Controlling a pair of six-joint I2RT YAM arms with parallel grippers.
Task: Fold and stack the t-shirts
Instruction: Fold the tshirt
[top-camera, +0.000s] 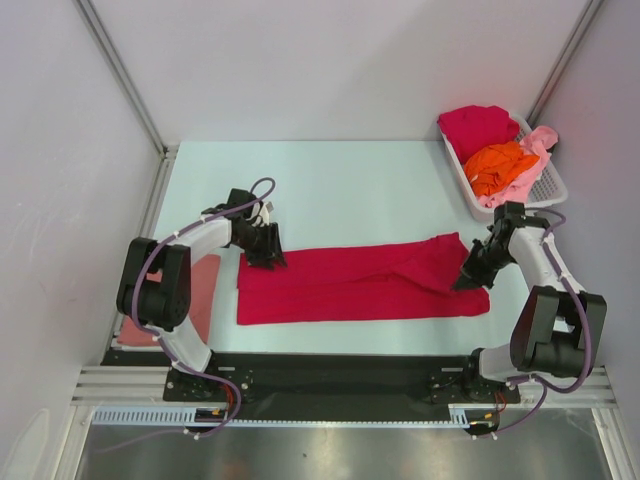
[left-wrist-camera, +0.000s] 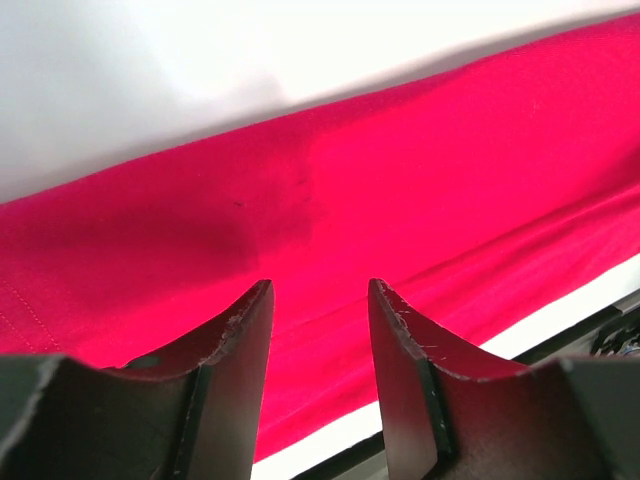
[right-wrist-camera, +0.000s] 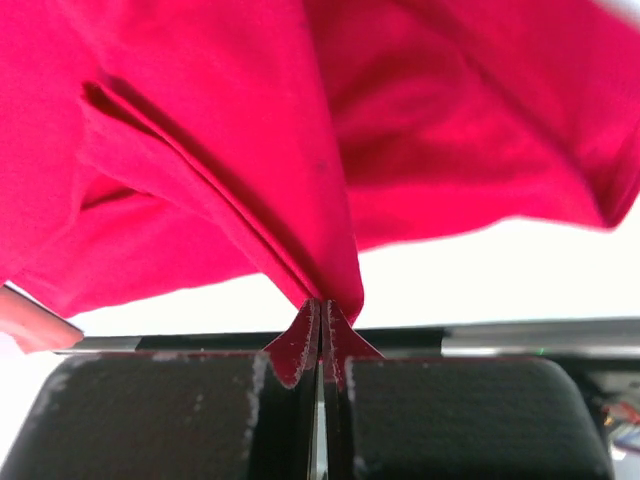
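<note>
At the far left a salmon pink t-shirt (top-camera: 205, 290) lies flat on the table (top-camera: 350, 180), partly under the left arm. The left gripper (left-wrist-camera: 320, 290) stands half open, nothing between its fingers, over the far left corner of a crimson t-shirt (top-camera: 350, 285) spread as a long band across the table's near middle. At that shirt's right end the right gripper (right-wrist-camera: 322, 308) pinches a fold of the cloth tight. Far right, a white slotted basket (top-camera: 552, 190) holds a second crimson t-shirt (top-camera: 478, 125), an orange t-shirt (top-camera: 500, 165) and a light pink t-shirt (top-camera: 540, 145).
</note>
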